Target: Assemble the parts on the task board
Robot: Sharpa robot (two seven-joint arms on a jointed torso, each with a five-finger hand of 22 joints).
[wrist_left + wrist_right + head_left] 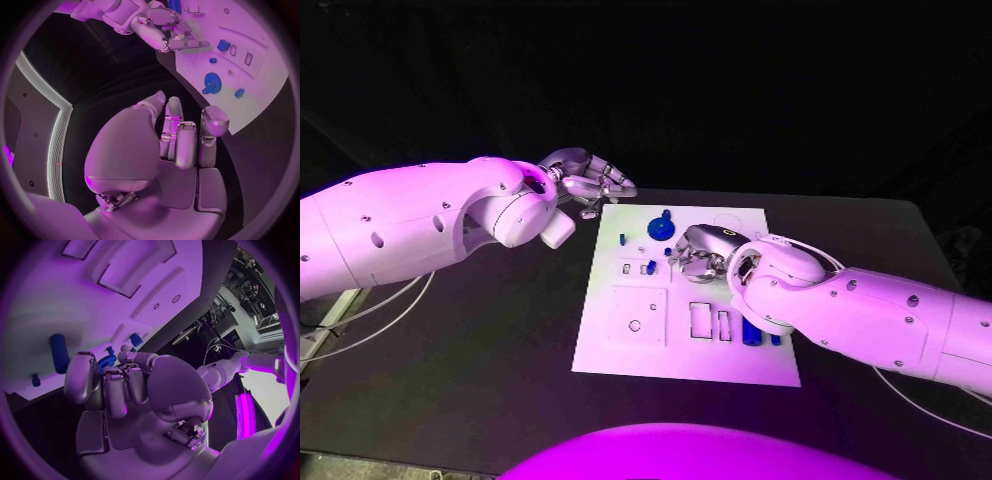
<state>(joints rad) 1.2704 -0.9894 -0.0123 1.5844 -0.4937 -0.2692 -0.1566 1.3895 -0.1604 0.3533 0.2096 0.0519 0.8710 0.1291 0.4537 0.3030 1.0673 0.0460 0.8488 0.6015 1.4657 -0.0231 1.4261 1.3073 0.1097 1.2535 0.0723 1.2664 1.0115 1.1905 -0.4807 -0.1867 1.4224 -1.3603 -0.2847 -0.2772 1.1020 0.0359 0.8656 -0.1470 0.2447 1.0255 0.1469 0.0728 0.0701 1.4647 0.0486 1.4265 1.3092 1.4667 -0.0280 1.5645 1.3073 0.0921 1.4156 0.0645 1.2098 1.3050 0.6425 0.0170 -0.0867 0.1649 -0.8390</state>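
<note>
The white task board [640, 340] lies in the middle of the black table. On its far part a blue gear [661, 228] rests, with small blue parts [620, 239] near it. Two blue cylinders [751, 333] lie toward the board's right side. My right hand [704, 250] hovers over the far middle of the board, fingers curled with nothing seen in them. In the right wrist view the gear [106, 362] peeks out just beyond my right hand [119, 390]. My left hand [589, 180] hangs off the board's far left corner, its fingers [181, 145] curled in on nothing.
Several rectangular slots [701, 318] and a round hole [635, 325] sit in the near half of the board. Black table surface [473, 380] surrounds the board on all sides. The right forearm [877, 320] crosses the board's right edge.
</note>
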